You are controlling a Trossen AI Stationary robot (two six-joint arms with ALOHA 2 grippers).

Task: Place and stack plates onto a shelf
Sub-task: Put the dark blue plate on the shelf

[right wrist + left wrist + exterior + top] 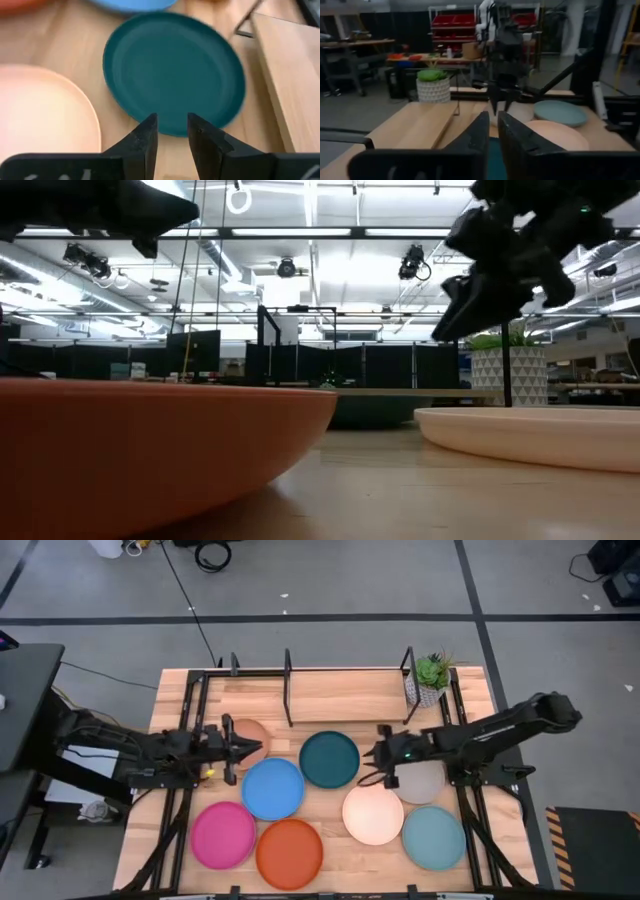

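Eight plates lie flat on the wood table: tan (254, 730), dark teal (329, 759), blue (272, 788), grey (424, 783), cream (373, 813), light teal (433, 837), magenta (223, 834) and orange (289, 852). The black rod shelf (289, 690) stands along the far edge. My left gripper (250, 748) hovers over the tan plate's near part, pointing right, its fingers (493, 120) a narrow gap apart with nothing between them. My right gripper (376, 753) is open above the dark teal plate's (172, 70) right rim (172, 134), pointing left and down, and touches nothing that I can see.
A small potted green plant (431, 678) stands at the shelf's right end. In the low view the orange plate (150, 440) and the cream plate (540, 435) fill the foreground. Bare wood lies between the shelf's posts (340, 695). Black frame rails run along both table sides.
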